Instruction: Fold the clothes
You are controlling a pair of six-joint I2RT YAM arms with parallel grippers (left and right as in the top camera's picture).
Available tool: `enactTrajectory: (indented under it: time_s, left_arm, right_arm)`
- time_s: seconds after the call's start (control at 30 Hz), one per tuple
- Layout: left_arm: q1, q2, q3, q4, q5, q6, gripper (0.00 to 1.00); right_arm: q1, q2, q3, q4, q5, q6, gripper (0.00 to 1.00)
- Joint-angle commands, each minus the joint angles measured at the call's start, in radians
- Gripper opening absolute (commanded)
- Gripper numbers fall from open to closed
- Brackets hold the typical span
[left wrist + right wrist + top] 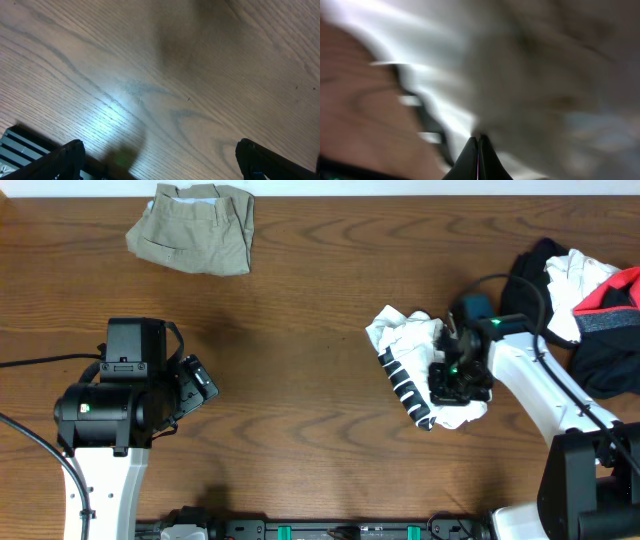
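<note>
The crumpled white fabric top with black-and-white striped trim [405,335] is seen from overhead lying right of the middle of the brown wooden worktop [300,300], with the right gripper [457,377] set down on its right part. Only the heavily blurred right wrist view shows the jaws pressed together at a fold of white cloth; whether cloth is pinched between them cannot be told. The left gripper [157,160] is shown in its own wrist view spread wide above bare wood, holding nothing. A folded khaki fabric garment [195,225] lies at the far edge towards the left corner, and a heap of black, white and red fabric pieces [590,300] is seen at the right edge. Bare wood lies open between the top and the left gripper.
</note>
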Motion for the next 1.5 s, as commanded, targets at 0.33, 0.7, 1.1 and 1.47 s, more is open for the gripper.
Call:
enactTrajectory:
  time_s: [0.33, 0.7, 1.1, 1.47]
  left_arm:
    - [0.005, 0.002, -0.007, -0.004, -0.011, 0.014, 0.98]
    - [0.005, 0.002, -0.007, -0.004, -0.011, 0.014, 0.98]
    - [0.005, 0.002, -0.007, 0.003, -0.011, 0.014, 0.98]
    - [0.005, 0.002, -0.007, 0.003, -0.011, 0.014, 0.98]
  right_arm:
    - [-0.168, -0.008, -0.010, -0.035, 0.334, 0.170, 0.12]
    - [-0.182, -0.042, 0.024, 0.010, 0.129, 0.000, 0.33]
    - [-0.184, -0.034, 0.011, 0.143, 0.111, -0.060, 0.84]
    - [-0.184, -0.031, -0.095, 0.205, 0.122, -0.043, 0.45]
